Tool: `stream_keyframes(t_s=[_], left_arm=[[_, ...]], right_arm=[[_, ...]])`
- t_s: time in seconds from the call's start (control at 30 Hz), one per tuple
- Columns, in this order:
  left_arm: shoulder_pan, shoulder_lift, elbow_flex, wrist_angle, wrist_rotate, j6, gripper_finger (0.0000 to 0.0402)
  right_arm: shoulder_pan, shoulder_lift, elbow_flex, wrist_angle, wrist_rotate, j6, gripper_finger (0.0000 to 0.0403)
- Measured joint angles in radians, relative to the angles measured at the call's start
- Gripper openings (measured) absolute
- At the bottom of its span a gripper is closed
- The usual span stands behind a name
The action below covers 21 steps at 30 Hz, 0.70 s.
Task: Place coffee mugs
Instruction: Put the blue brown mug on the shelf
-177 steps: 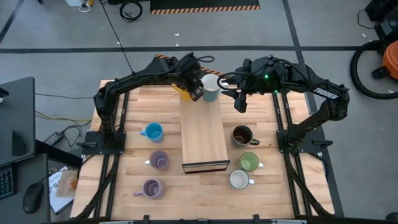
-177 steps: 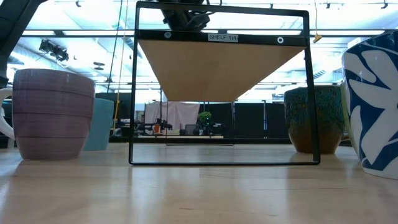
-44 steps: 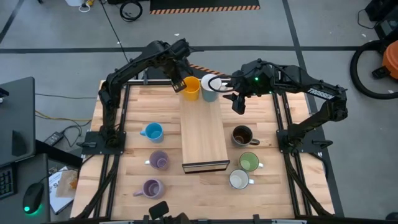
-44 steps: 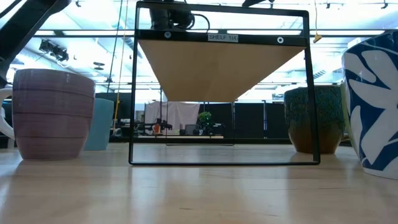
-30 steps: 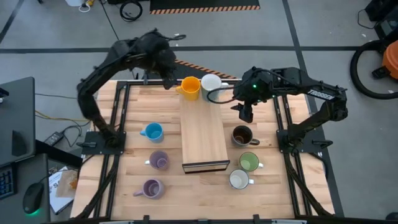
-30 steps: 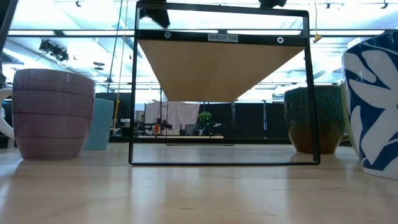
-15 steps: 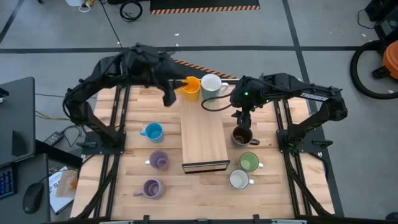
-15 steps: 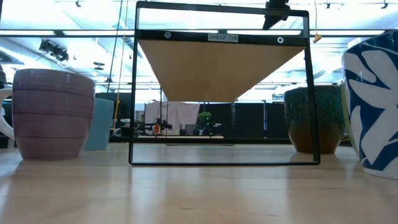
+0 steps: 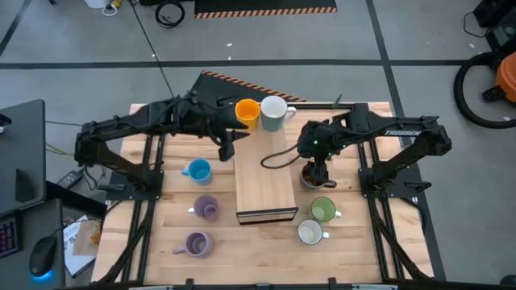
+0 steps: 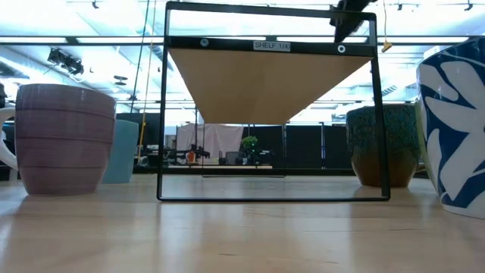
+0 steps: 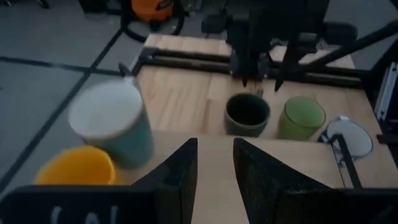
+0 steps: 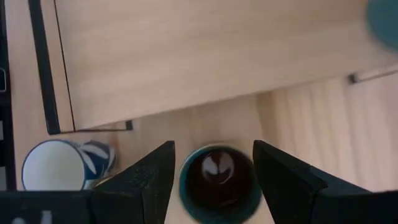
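I see the long flat wooden board [image 9: 264, 177] on its black frame, with my two arms on either side of it. The round orange mug [image 9: 247, 112] and the white mug with a pale blue body [image 9: 273, 111] now stand alone at the far end of the board, because both arms have let go and moved off them. That means two mugs are placed, I think, and six are left. My right gripper [image 12: 211, 180] has dropped over the dark brown mug [image 12: 219, 178], which sits right between its fingers, half open and not touching it yet. My left gripper [image 11: 214, 171] has pulled back over the board's edge, fingers a little apart and holding nothing.
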Motion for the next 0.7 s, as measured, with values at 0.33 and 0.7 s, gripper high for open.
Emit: stream_keyframes(t_s=[0.33,0.7], left_arm=[[-0.022,-0.14,-0.268,0.169,-0.085,-0.142,0.0109],[-0.017,-0.321,-0.527,0.381,-0.09,-0.224,0.0109]], right_arm=[[0.082,0.001,-0.133,0.047,-0.012,0.09,0.0222],[0.094,0.001,-0.322,0.141,-0.005,0.169,0.0222]])
